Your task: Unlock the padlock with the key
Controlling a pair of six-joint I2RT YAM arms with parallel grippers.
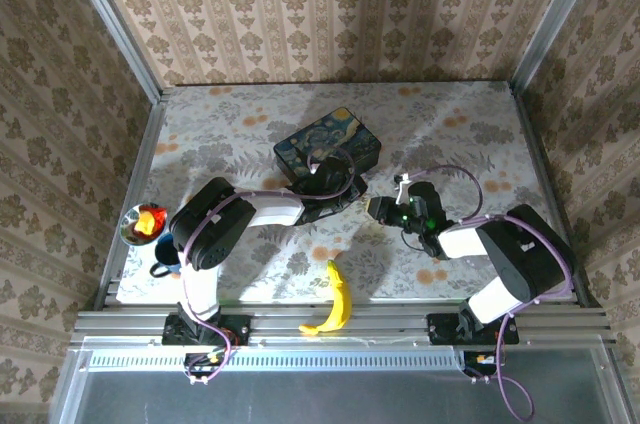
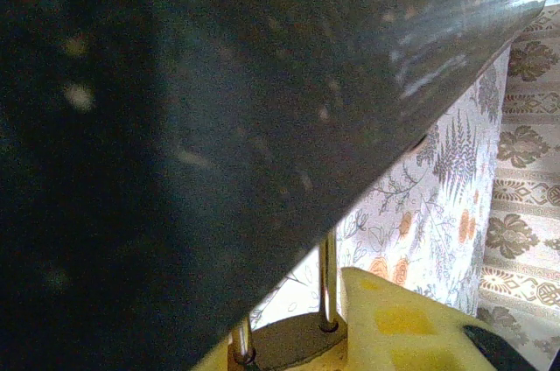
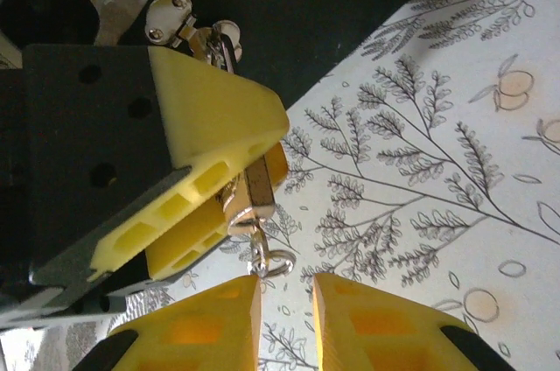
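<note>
Right wrist view puts the deciding relation straight ahead. The tiny brass-gold padlock with thin silver shackle is pinched in the left claw. From its lower end hangs what looks to be the thin, pale silvery key, its small ring toward the right claw. The key's long axis runs roughly in line with the gap between the right claw's yellow fingers, the ring just beyond their tips. Those fingers stand narrowly parted with only tablecloth between them, so nothing is grasped. From above, both claws meet near the middle of the floral table, at the near side of the dark painted box. The right arm is nearer the key, so by my judgement it should creep forward and clench.
</note>
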